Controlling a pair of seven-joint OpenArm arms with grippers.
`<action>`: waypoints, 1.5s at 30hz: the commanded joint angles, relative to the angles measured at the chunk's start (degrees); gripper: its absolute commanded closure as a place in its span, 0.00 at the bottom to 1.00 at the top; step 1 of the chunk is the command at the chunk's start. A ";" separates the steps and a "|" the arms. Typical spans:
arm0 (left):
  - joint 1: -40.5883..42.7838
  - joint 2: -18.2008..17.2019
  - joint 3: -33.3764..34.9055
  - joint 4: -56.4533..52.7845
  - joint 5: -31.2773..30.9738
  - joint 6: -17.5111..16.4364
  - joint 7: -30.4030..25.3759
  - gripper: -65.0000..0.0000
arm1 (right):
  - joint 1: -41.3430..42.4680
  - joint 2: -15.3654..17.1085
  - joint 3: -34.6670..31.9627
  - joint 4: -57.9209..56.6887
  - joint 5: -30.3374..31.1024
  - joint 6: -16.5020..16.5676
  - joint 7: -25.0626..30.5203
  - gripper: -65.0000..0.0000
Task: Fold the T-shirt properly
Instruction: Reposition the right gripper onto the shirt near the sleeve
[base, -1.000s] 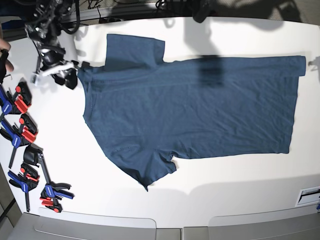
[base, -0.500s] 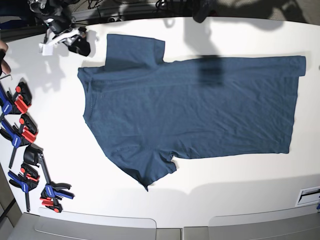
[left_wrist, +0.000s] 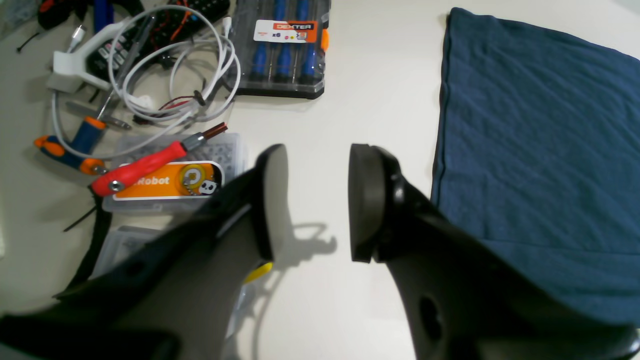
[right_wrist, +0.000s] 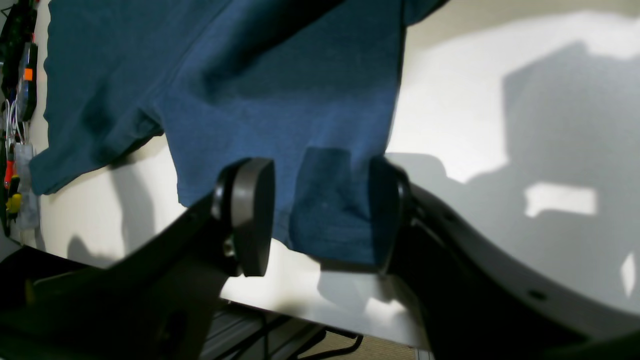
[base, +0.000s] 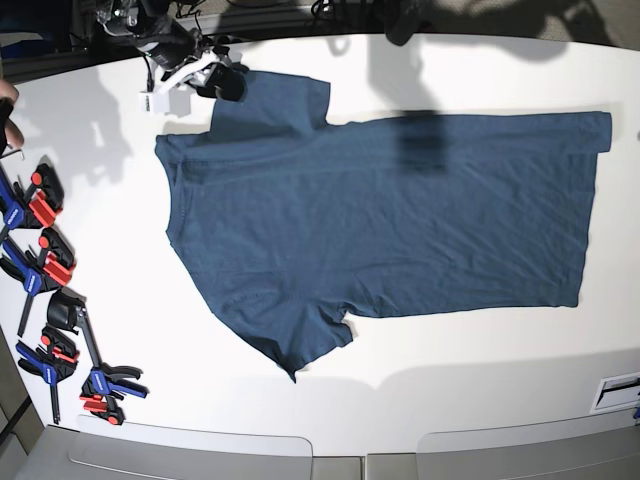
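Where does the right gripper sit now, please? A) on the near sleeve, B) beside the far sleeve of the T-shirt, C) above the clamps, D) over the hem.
B: in the base view the right gripper sits open at the edge of the T-shirt's far sleeve.

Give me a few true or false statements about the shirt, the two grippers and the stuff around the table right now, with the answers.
1. The T-shirt lies spread flat on the table. True.
2. The left gripper is clamped on the shirt's hem. False: its jaws are open over bare table, with the shirt's edge off to one side.
3. The right gripper is open, with a sleeve showing between its jaws. True.
4. The clamps are piled on top of the shirt. False: they lie along the table's edge, apart from the shirt.
5. A screwdriver set lies near the white cable. True.
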 joint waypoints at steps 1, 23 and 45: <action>-0.11 -1.73 -0.66 0.98 -0.74 0.07 -1.31 0.71 | -0.20 0.42 0.17 0.94 0.35 0.07 0.61 0.56; 0.02 -1.70 -0.66 0.98 -0.74 0.04 -0.87 0.71 | -0.20 -1.16 0.33 0.94 -3.23 -2.38 2.99 0.56; 0.00 -1.68 -0.66 0.98 -0.90 0.04 -0.92 0.71 | -2.60 -1.14 0.20 0.94 -4.85 -4.20 2.27 0.57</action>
